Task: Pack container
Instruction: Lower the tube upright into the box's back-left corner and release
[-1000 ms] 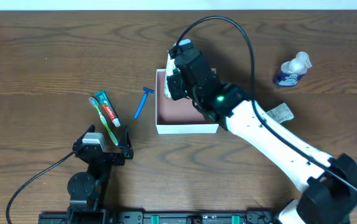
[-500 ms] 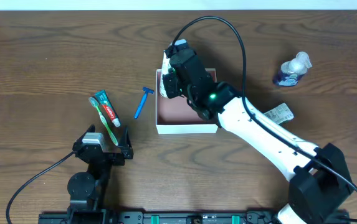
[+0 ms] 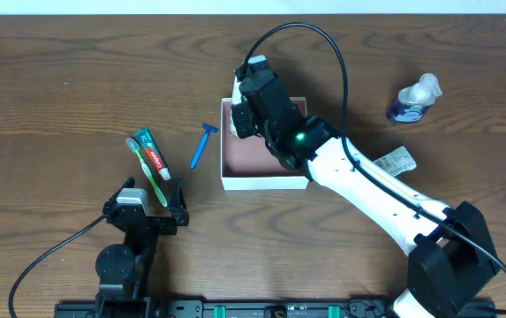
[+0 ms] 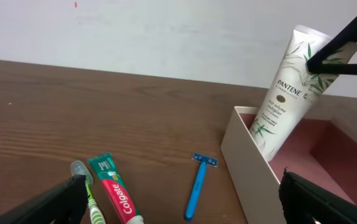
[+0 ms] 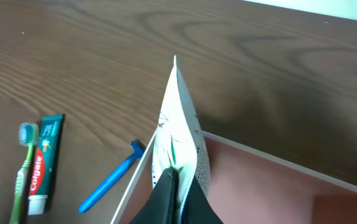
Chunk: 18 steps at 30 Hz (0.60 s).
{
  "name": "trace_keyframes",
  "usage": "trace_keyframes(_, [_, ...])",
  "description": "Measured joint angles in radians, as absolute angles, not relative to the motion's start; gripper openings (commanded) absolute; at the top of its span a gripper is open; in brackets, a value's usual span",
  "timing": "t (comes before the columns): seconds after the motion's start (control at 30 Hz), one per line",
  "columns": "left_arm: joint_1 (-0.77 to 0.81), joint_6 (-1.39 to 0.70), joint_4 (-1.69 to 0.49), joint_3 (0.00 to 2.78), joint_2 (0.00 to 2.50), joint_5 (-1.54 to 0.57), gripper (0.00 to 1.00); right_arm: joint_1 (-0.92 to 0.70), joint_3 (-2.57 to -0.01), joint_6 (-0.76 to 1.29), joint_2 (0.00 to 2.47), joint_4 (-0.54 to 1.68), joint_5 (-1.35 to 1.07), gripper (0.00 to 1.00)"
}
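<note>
Looking down on a square container (image 3: 266,183) sitting mid-tabletop (image 3: 58,88), white walls outside, dusty pink inside. Got the right claw (image 3: 245,113) parked right over its far-left corner, pinched tight on the upper end of a white Pantene tube (image 4: 287,93). Can see from the left wrist cam the tube standing nearly upright, leaning a bit, lower end down inside the container by the left wall; can't tell about it touching the floor. From the right wrist cam, staring straight down the tube's top seam, with pink floor off to the right. Spotted a blue razor (image 3: 201,144) on the wood just left of the container, not touching it, then a Colgate toothpaste (image 3: 150,152) and a green toothbrush (image 3: 147,172) side by side further left. Found the left claw (image 3: 148,205) raised near the front edge, spread wide, holding nothing, well apart from the container, toothbrush handle ending just beside it. Also noticed a small bottle (image 3: 414,99) and a sachet (image 3: 398,161) off to the right, both outside the container.
</note>
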<state>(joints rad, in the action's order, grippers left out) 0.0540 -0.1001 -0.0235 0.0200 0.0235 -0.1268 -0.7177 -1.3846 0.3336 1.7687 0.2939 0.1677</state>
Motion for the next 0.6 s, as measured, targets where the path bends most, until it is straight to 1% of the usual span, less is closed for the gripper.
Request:
trace_keyframes(0.5, [0.054, -0.100, -0.023, 0.020, 0.023, -0.127, 0.98, -0.718, -1.385, 0.333, 1.781, 0.258, 0.197, 0.01])
trace_keyframes(0.57, [0.054, -0.100, -0.023, 0.020, 0.023, -0.127, 0.98, -0.720, -1.385, 0.333, 1.791, 0.250, 0.199, 0.02])
trace_keyframes(0.6, [0.054, -0.100, -0.023, 0.020, 0.023, -0.127, 0.98, -0.722, -1.385, 0.333, 1.796, 0.248, 0.199, 0.09])
